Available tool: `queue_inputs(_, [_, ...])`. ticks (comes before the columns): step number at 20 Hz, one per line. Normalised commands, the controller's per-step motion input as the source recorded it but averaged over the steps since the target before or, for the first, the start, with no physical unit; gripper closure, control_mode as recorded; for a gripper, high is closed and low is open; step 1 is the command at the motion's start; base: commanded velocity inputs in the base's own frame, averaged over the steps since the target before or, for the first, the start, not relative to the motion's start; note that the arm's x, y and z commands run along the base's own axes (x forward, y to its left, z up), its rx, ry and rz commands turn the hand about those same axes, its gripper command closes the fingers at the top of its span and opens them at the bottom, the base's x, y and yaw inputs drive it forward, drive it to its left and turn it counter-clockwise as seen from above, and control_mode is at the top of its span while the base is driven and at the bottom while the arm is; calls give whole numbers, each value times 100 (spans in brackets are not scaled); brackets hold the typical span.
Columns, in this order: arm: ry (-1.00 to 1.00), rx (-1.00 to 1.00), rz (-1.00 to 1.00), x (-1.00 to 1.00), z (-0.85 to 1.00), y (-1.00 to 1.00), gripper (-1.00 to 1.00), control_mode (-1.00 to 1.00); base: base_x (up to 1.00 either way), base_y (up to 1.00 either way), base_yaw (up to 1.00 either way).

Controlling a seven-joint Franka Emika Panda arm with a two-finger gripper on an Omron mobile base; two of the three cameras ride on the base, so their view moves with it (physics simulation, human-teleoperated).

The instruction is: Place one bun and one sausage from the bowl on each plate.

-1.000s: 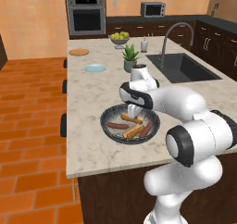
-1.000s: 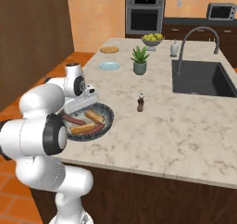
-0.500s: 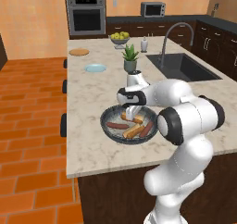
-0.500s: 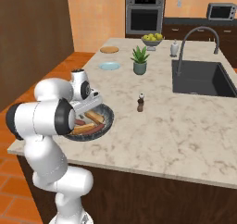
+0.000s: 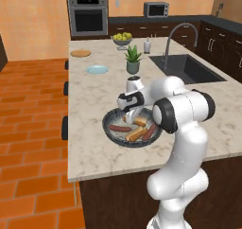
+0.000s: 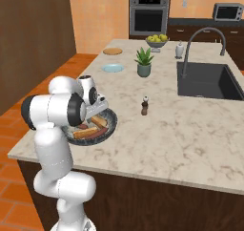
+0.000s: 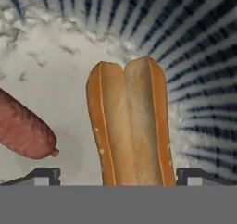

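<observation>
The hand view shows the gripper (image 7: 118, 177) spread wide astride 1 bun (image 7: 129, 126); base views add the bowl (image 5: 113, 136) and 2 plates (image 5: 97, 69).

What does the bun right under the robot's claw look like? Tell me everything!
The golden-brown hot dog bun is long with rounded ends, split down the middle by a seam into two paler halves, and its sides are darker orange. It looks soft and baked. It lies flat in the wide dark grey bowl, on the pale speckled lining near the ribbed wall. The open claw hangs over it, one tip on each side. A reddish-brown sausage lies beside it, not touching.
</observation>
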Motion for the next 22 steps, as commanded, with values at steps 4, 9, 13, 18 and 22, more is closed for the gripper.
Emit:
queue_inputs(4, [0,0,2,53,-30,-2,-100,-100,0,0,0])
queue_inputs(9, [3,0,3,42,-45,0,-100,-100,0,0,0])
queue_inputs(13, [6,0,3,16,-40,0,100,-100,0,0,0])
queue_inputs(18, [-7,1,1,-19,22,0,100,-100,0,0,0])
queue_inputs(22, [-30,12,0,-63,100,0,100,-100,0,0,0])
